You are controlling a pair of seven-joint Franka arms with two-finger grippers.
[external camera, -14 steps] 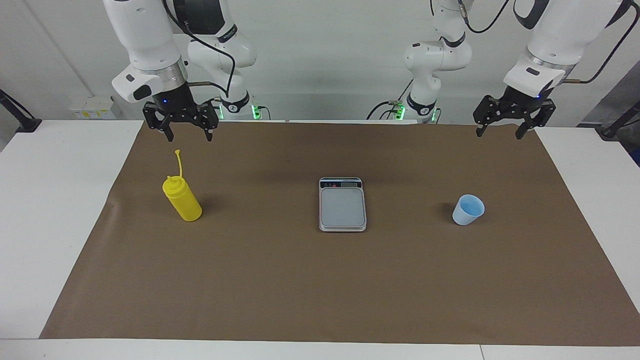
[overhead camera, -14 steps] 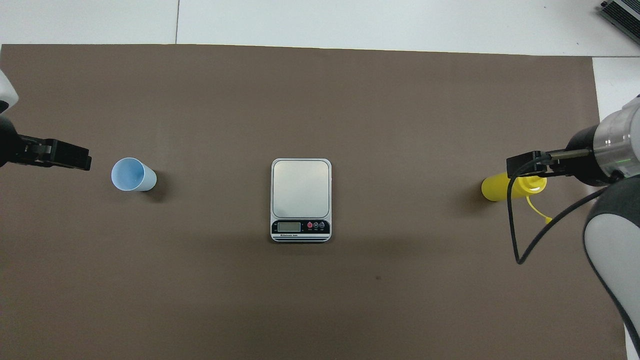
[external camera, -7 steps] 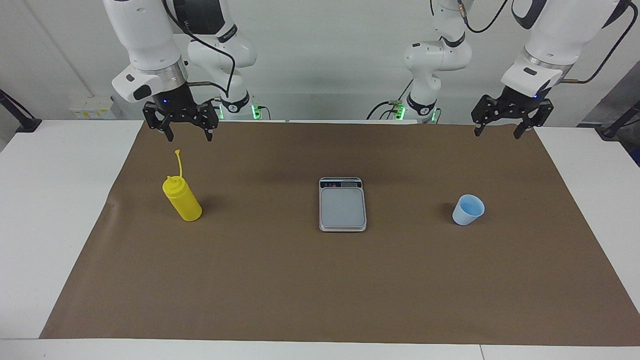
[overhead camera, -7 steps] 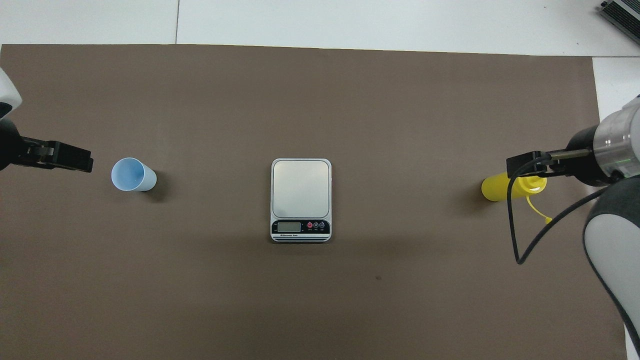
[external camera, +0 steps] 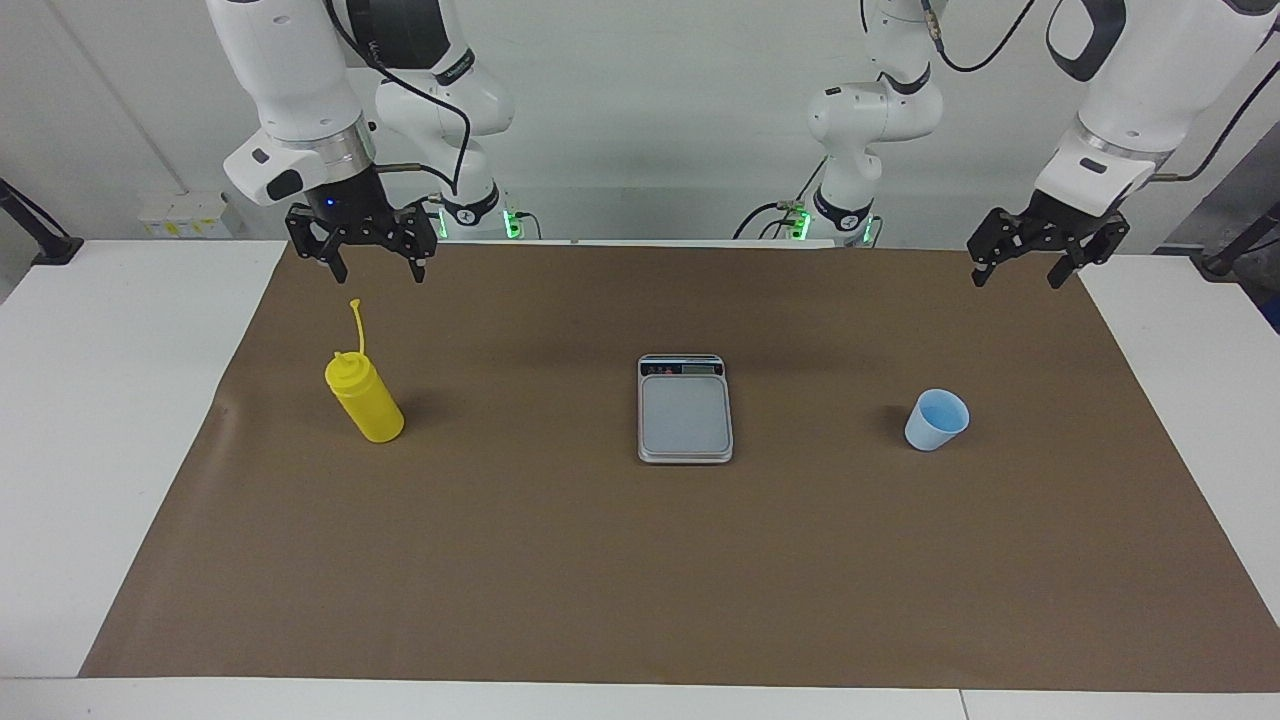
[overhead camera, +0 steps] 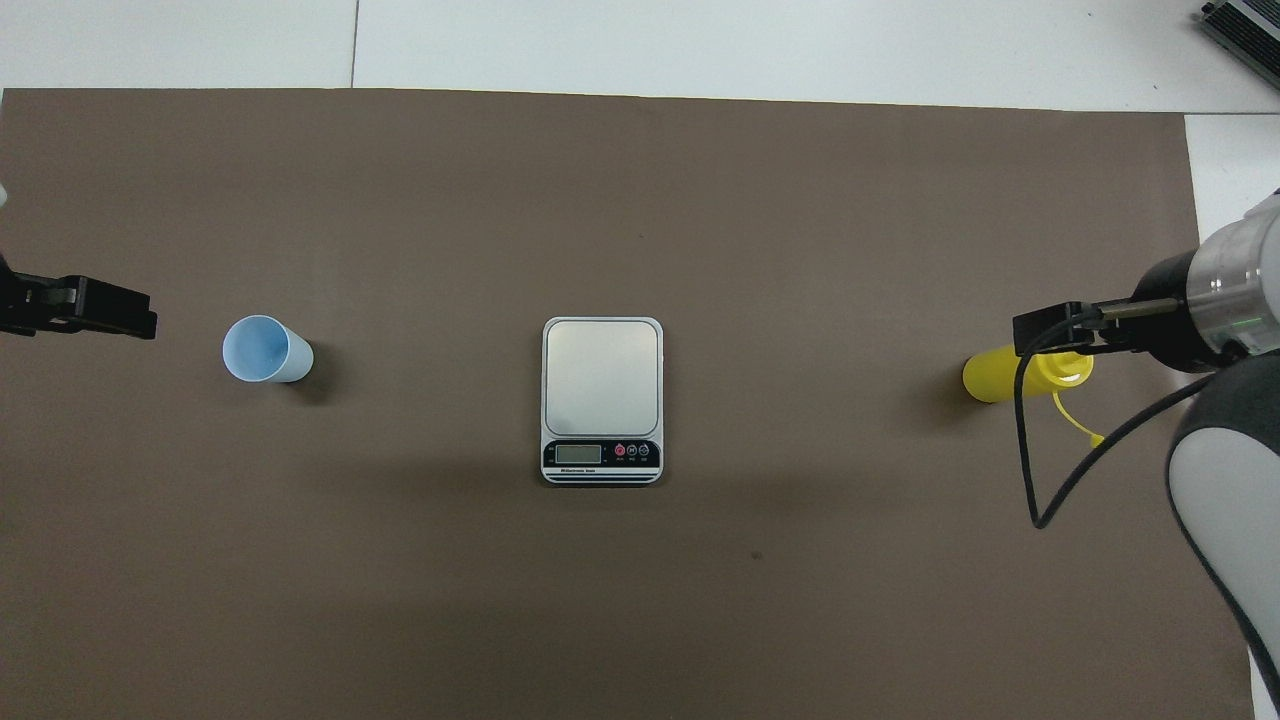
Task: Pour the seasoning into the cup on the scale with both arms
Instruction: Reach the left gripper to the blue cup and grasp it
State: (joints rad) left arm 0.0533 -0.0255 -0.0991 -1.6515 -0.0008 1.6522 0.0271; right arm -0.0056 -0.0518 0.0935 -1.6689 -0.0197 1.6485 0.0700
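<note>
Though set well apart, all in one row along the middle of the brown mat (external camera: 600,560) on the white desk (external camera: 100,400): seasoning (external camera: 365,405), scale (external camera: 685,415), cup (external camera: 937,420). Seasoning toward the right arm's end of the desk, upright, nozzle up, thin cap strap sticking up from the neck; yellow wall opaque, so cannot tell what is in it. Scale at the middle of the mat, lying flat, grey plate bare, dark display strip at the end nearer the robots' edge of the desk. Cup toward the left arm's end, upright on the mat and not on the scale, mouth open upward, bright blue inside showing. Right tool (external camera: 380,272) up in the air over the mat at the right arm's end of the desk, pointing down, fingers spread wide and released, gripping nothing; clear of the seasoning, with the tip of the strap below it and apart from it. From overhead, right tool (overhead camera: 1045,335) overlapping the seasoning (overhead camera: 1000,375), yet not touching, going by the facing view. Left tool (external camera: 1015,280) raised over the mat at the left arm's end of the desk, likewise released and gripping nothing, well apart from the cup. From overhead, left tool (overhead camera: 110,318) beside the cup (overhead camera: 265,350), with bare mat between them, and the scale (overhead camera: 602,390) beyond the cup.
</note>
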